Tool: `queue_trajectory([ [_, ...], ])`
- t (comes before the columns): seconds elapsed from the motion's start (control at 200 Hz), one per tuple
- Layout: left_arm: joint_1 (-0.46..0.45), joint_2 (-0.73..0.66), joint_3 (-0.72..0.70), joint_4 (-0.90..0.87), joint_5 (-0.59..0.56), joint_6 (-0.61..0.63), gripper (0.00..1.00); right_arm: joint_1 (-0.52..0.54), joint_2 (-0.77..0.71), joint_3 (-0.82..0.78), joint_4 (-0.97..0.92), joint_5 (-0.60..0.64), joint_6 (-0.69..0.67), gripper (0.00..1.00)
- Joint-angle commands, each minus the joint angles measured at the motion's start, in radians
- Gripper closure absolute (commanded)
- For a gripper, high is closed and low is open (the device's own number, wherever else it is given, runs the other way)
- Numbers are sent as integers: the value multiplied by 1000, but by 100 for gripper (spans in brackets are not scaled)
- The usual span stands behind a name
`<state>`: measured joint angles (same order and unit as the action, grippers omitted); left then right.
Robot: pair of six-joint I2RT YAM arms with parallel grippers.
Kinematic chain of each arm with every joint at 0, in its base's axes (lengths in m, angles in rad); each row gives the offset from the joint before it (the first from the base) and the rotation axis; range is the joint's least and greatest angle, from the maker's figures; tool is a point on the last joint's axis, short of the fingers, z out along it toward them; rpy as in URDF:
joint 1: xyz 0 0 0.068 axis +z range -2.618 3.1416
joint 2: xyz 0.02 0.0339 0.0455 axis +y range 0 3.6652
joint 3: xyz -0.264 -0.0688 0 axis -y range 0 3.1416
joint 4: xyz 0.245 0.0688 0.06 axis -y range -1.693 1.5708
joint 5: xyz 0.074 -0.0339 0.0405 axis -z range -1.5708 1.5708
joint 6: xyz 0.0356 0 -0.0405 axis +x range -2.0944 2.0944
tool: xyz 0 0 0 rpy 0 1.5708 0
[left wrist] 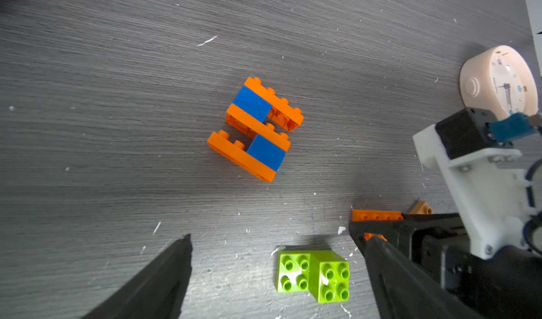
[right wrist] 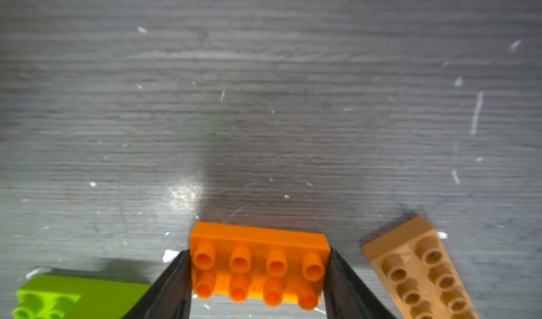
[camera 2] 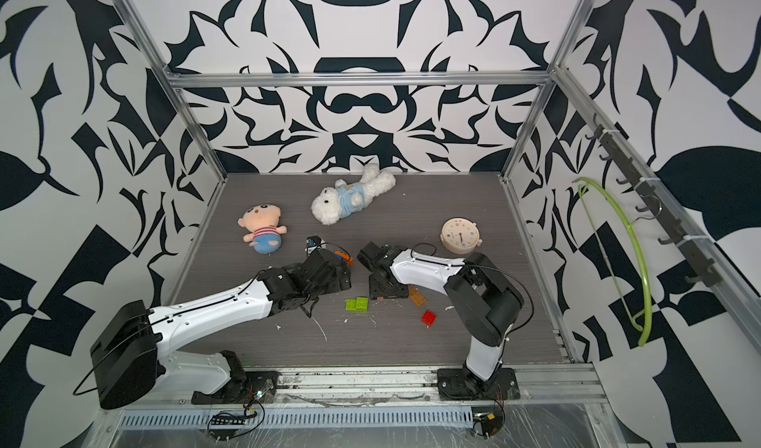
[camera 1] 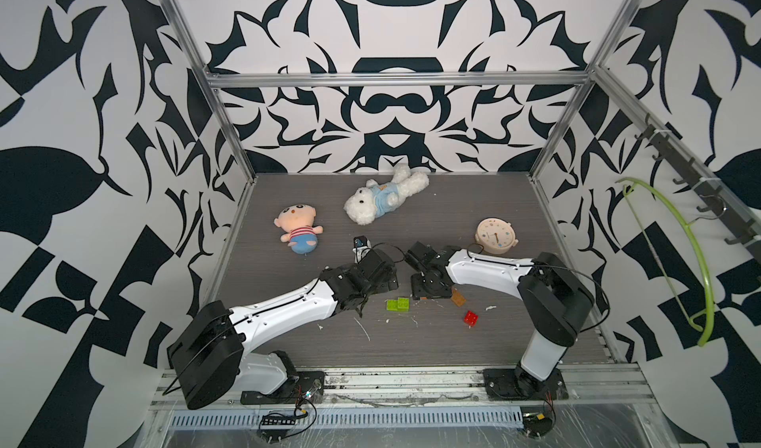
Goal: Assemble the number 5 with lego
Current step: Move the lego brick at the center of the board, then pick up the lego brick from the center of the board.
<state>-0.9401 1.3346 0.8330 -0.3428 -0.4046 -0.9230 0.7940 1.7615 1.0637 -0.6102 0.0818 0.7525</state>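
Orange lego brick (right wrist: 259, 241) — snug between right hand (right wrist: 258, 253) fingers.

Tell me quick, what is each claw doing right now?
The left gripper is open, holding nothing.
The right gripper is closed on the orange brick.
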Motion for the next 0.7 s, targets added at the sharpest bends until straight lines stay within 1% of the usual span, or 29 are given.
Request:
queue_trajectory([
  [0.0,0,-29,-23,-31,-24,-10,1,-1,6,22,-21,-5,-29,32],
  [0.105,0,-30,-21,-30,-24,-7,1,-1,5,25,-33,-4,-32,24],
  [0.235,0,-14,-11,-16,-7,6,1,-2,-27,28,-57,16,-28,17],
  [0.33,0,3,8,-10,15,23,1,-4,-76,28,-89,54,-15,12],
  [0.41,0,17,25,0,39,40,1,-20,-137,13,-118,92,11,11],
  [0.465,0,26,34,15,62,57,1,-37,-188,-10,-135,93,29,11],
  [0.48,0,30,38,20,69,60,1,-43,-203,-18,-140,127,35,11],
  [0.525,0,43,48,33,92,75,1,-63,-248,-47,-161,146,66,11],
  [0.615,-4,75,80,57,150,104,1,-108,-346,-123,-193,150,131,14],
  [0.695,-21,117,118,63,177,124,1,-135,-430,-194,-225,158,187,17],
])
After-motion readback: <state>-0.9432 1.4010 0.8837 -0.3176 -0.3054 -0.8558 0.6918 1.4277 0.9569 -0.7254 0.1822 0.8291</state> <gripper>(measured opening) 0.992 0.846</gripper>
